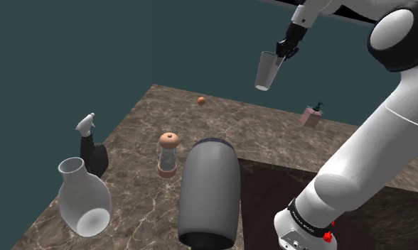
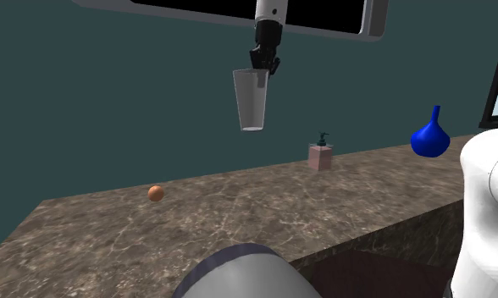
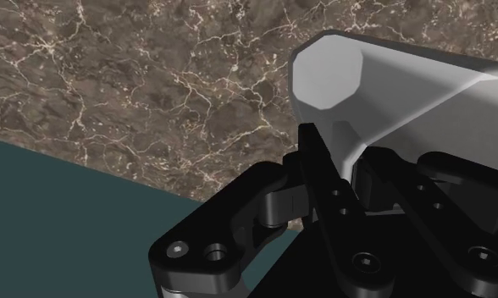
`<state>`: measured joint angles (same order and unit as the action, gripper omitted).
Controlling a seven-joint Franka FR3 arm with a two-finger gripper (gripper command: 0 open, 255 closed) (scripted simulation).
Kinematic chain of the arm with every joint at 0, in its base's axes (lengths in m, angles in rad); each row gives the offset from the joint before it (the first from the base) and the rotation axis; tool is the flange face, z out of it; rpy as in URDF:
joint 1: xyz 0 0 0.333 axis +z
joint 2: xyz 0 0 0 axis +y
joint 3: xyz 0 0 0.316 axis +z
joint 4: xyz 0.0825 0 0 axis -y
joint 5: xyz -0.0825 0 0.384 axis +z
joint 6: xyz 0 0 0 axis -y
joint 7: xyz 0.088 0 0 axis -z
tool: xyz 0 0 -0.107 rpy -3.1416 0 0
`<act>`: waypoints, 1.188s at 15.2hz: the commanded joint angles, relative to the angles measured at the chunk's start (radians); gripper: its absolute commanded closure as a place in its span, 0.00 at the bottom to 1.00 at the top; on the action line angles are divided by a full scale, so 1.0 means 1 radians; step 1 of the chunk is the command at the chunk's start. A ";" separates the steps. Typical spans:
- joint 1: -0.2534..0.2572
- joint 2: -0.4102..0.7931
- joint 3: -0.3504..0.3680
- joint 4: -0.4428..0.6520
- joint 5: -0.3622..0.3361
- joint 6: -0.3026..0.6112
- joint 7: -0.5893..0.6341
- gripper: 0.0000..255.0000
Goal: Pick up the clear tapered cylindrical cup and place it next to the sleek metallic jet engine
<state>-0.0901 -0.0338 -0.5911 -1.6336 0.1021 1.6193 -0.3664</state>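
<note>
A clear tapered cup [image 1: 265, 69] hangs high above the brown marble counter [image 1: 143, 142], held by its rim in my black gripper [image 1: 283, 52], which is shut on it. From the second exterior view the cup [image 2: 252, 100] hangs upright below the gripper [image 2: 263, 66], well off the surface. In the wrist view the cup [image 3: 366, 93] runs away from the fingers [image 3: 319, 161] toward the marble. The grey cylindrical jet engine [image 1: 210, 192] lies on the counter near the stand, far below the cup; its rounded end [image 2: 239, 275] shows at the second exterior view's lower edge.
On the counter stand a white vase [image 1: 84, 197], a black spray bottle [image 1: 92, 148], an orange-capped jar [image 1: 168, 154], a small orange ball [image 1: 201, 101] and a pink soap dispenser [image 1: 313, 116]. A blue vase [image 2: 430, 137] sits at the second exterior view's right. Teal walls bound the counter.
</note>
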 commanded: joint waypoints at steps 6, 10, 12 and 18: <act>0.062 -0.243 0.135 -0.242 -0.109 0.046 0.214 1.00; 0.080 -0.343 0.216 -0.342 -0.129 0.055 0.323 1.00; 0.089 -0.386 0.256 -0.385 -0.130 0.058 0.376 1.00; 0.120 -0.488 0.378 -0.486 -0.112 0.061 0.526 1.00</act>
<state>0.0224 -0.5113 -0.2350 -2.1057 -0.0157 1.6757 0.1313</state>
